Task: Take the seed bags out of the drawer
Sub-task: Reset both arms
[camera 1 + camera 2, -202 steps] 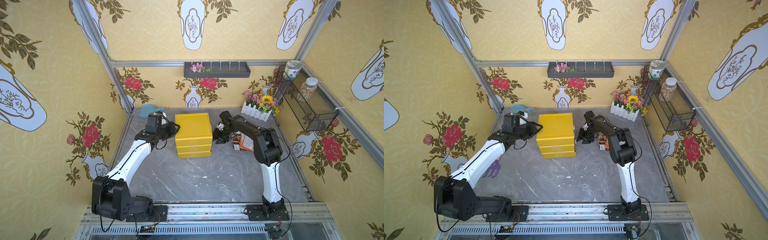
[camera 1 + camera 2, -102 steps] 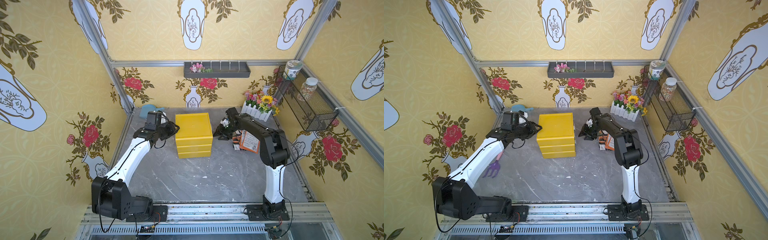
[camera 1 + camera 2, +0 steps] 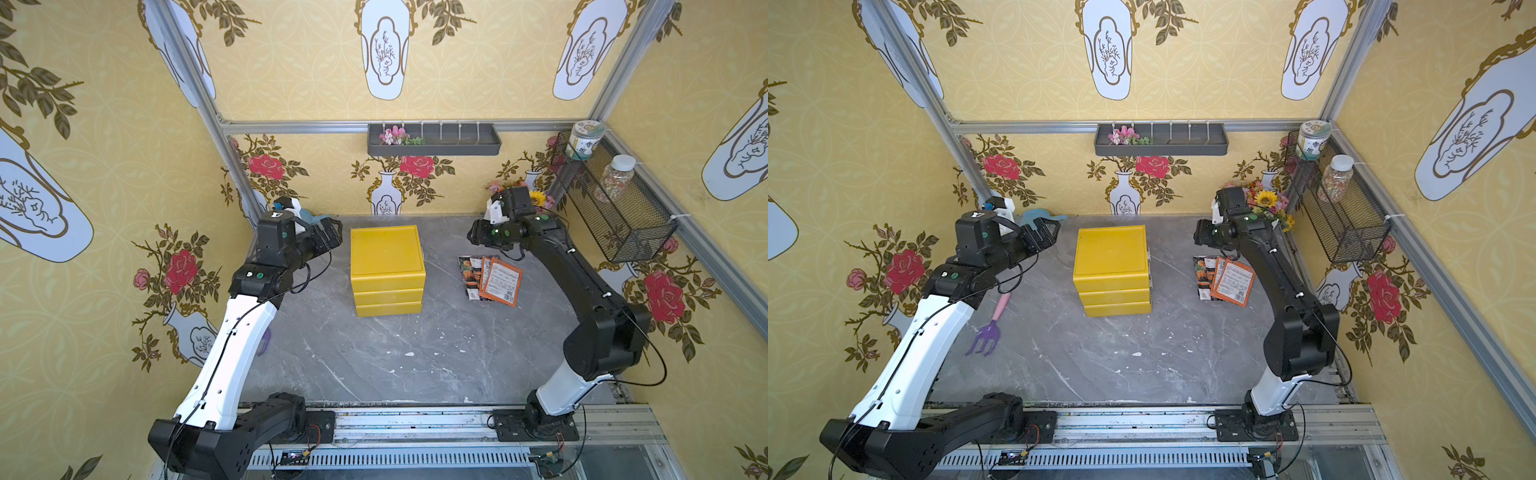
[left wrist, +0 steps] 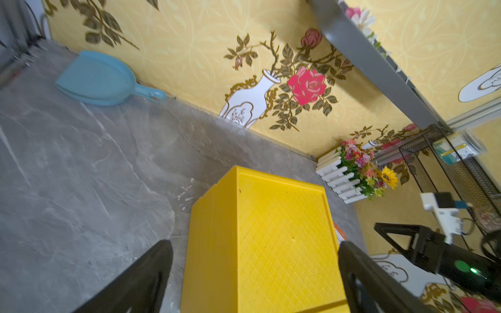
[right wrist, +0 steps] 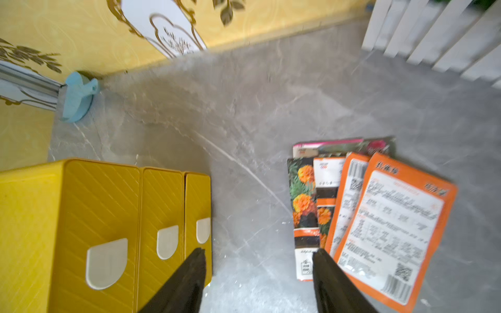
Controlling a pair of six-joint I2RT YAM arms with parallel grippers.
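Left gripper [image 3: 330,235] hangs just beside yellow drawer unit [image 3: 386,253], jaws spread wide, empty. All three drawers shut. Seed bags [image 3: 494,280] lie fanned in overlapping pile on grey tabletop [image 3: 374,361], right of unit and apart from it, orange text backs on top, marigold fronts beneath. Right gripper [image 3: 473,235] hovers above pile's far end, jaws parted, holding nothing.
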